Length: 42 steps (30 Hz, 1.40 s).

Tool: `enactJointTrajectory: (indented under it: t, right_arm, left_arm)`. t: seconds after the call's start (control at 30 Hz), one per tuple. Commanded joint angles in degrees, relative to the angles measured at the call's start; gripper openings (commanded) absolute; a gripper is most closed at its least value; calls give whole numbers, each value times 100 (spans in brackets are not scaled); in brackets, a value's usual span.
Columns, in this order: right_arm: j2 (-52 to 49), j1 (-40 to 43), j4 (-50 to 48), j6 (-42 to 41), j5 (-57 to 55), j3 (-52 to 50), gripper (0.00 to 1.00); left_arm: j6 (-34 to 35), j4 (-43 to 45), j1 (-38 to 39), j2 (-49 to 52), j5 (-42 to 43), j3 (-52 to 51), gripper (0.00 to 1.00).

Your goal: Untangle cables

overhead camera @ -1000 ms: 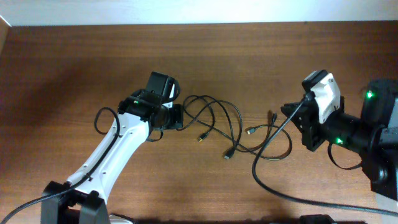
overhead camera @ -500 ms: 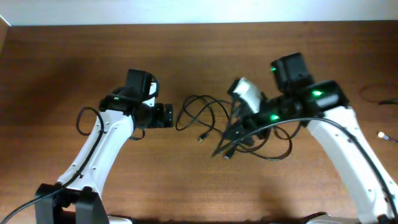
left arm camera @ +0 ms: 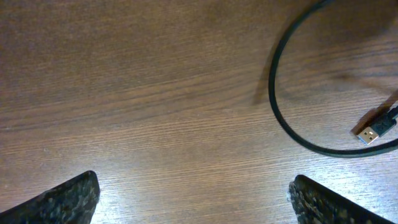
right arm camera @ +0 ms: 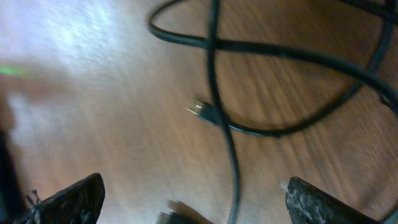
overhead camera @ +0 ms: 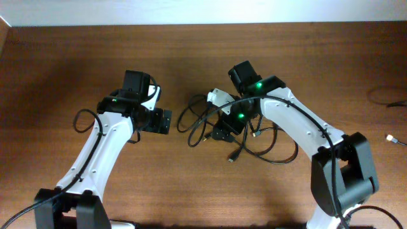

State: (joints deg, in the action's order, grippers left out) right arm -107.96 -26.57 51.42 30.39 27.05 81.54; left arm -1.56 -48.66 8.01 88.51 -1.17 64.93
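Both end effectors are spread wide and grip nothing. The left end effector hangs over bare worktop, with one loop of the cables and a silver-tipped USB plug lying ahead of it, untouched. The right end effector hovers low over the tangle, which lies loosely knotted at mid-worktop, and one black strand runs between its fingers; the blurred wrist view shows neither finger pressing on it.
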Motion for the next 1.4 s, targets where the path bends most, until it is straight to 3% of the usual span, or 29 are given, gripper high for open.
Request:
enactJointTrajectory:
  t: [0.0, 0.13, 0.2, 0.23, 0.3, 0.33, 0.4, 0.57, 0.77, 1.0, 1.17, 1.37]
  right_arm:
    - [-409, -7, -306, 22, -520, 0, 93]
    - [-940, -15, -999, -435, -365, 0, 92]
    - [-1147, -15, -1008, -538, -332, 0, 77]
    - [-1167, -20, -1008, -586, -328, 0, 65]
    - [-1167, -22, -966, -586, -328, 2, 25]
    - [-1161, -22, -901, -734, -332, 22, 13]
    - [-1003, 37, -278, -1038, -339, 358, 4]
    - [-623, 28, 2247, -1034, -350, 2343, 4]
    - [417, 33, 3226, -1036, -396, 4430, 4]
    - [1906, 33, 3084, -940, -2055, 4706, 4]
    - [1784, 33, 3866, -815, -5235, 4699, 4]
    - [1309, 129, 4590, -817, -6109, 4566, 4]
  left_arm:
    - [-87, -7, -31, 0, -76, -28, 99]
    - [-87, -7, -31, 0, -76, -28, 99]
    - [-87, -7, -31, 0, -76, -28, 99]
    - [-87, -7, -31, 0, -76, -28, 99]
    - [-87, -7, -31, 0, -76, -28, 99]
    - [-87, -7, -31, 0, -76, -28, 99]
    - [-87, -7, -31, 0, -76, -28, 99]
    - [-87, -7, -31, 0, -76, -28, 99]
    - [-87, -7, -31, 0, -76, -28, 99]
    - [-87, -7, -31, 0, -76, -28, 99]
    - [-87, -7, -31, 0, -76, -28, 99]
    - [-87, -7, -31, 0, -76, -28, 99]
